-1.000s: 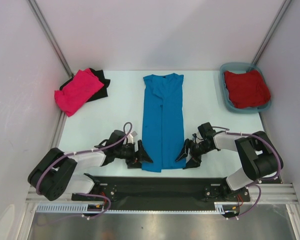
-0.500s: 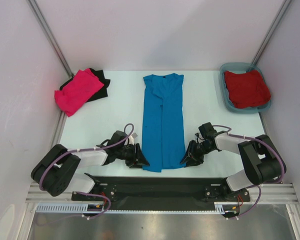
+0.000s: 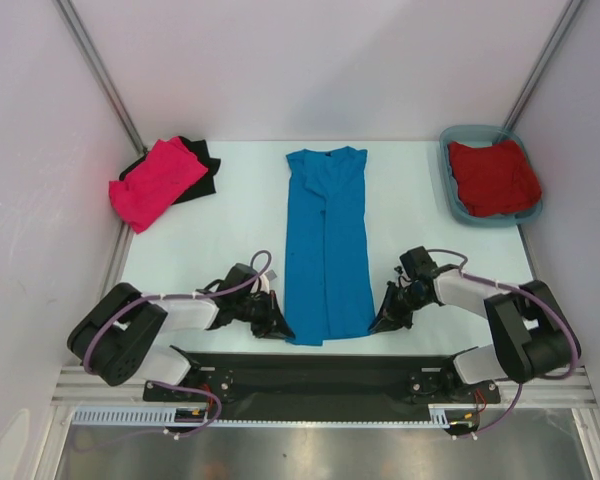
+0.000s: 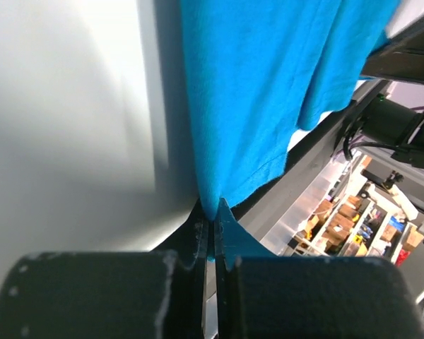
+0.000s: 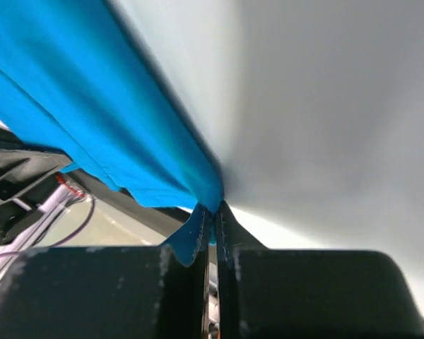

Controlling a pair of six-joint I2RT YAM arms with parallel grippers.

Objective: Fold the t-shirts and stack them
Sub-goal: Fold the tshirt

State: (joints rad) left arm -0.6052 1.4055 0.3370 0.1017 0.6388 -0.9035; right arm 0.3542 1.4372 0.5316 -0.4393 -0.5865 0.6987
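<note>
1. Where it lies on the table, the blue shirt is spread flat as a long narrow strip. Its collar is at the far end, its hem is at the near edge, and both sides are folded in to meet along the middle.
2. Left gripper: jaws are closed tight on the near left corner of the blue shirt's hem. In the left wrist view a point of blue cloth is seen pinched between the jaws.
3. Right gripper: jaws are closed tight on the near right corner of the same hem. In the right wrist view blue cloth is seen caught between the jaws.
4. Both grippers are held low at the table surface, 1 on each side of the strip.
5. Pink shirt: folded, placed at the far left of the table, laid partly over the black shirt.
6. Red shirt: bunched inside the teal tub at the far right corner.
</note>
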